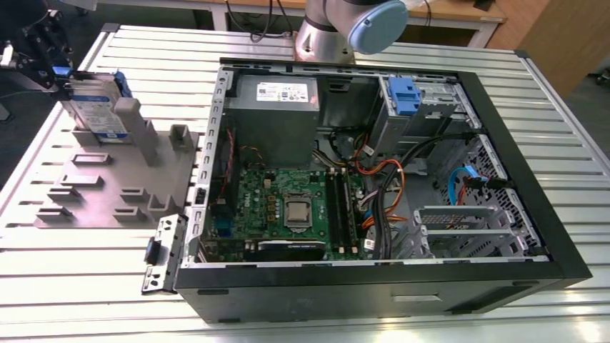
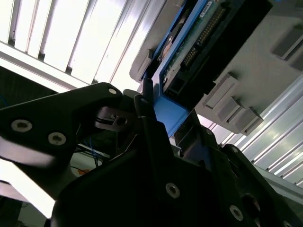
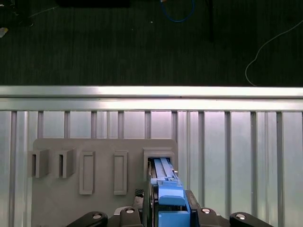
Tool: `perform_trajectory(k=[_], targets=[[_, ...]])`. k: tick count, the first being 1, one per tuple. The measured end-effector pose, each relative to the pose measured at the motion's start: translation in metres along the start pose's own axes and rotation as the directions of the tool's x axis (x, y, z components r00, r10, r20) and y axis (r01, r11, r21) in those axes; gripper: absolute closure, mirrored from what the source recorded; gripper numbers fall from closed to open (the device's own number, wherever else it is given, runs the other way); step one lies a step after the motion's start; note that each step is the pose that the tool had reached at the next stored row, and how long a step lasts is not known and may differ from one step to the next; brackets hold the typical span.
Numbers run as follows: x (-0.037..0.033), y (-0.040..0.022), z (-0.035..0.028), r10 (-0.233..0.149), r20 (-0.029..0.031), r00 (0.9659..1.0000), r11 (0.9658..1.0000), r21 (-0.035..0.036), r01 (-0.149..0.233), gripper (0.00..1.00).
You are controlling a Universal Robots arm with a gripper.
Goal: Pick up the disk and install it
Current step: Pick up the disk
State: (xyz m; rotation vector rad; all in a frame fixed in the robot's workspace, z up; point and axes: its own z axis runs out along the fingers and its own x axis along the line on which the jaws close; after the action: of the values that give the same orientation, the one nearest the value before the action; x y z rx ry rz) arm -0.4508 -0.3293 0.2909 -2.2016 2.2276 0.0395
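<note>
The disk [image 1: 96, 107], silver with a blue plastic frame, stands on edge between the upright posts at the far end of the grey slotted tray [image 1: 105, 193], on the exterior view's left. My gripper [image 1: 63, 74] is at the disk's far end, shut on its blue frame. In the first wrist view the disk's blue edge [image 3: 163, 172] runs between my fingers [image 3: 144, 208] into a tray [image 3: 104, 151] slot. In the second wrist view a blue tab of the disk [image 2: 189, 42] sits clamped in my gripper [image 2: 165, 113], with the tray [image 2: 265, 61] behind it.
An open black computer case [image 1: 381, 286] lies in the middle of the ribbed metal table [image 1: 572, 136], showing its motherboard [image 1: 286, 207], cables and a drive cage with a blue bracket [image 1: 405, 96]. The arm's base [image 1: 333, 28] stands behind the case. A loose bracket [image 1: 162, 254] lies by the case's near corner.
</note>
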Motion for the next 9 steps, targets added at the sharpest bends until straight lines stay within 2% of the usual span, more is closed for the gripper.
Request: perform_trajectory(k=[1, 9], targets=[[0.0, 0.0, 0.0, 0.0, 0.0, 1.0, 1.0, 0.0, 0.0, 0.56], [0.0, 0.0, 0.0, -0.003, -0.0001, 1.0, 1.0, -0.0001, 0.003, 0.56]])
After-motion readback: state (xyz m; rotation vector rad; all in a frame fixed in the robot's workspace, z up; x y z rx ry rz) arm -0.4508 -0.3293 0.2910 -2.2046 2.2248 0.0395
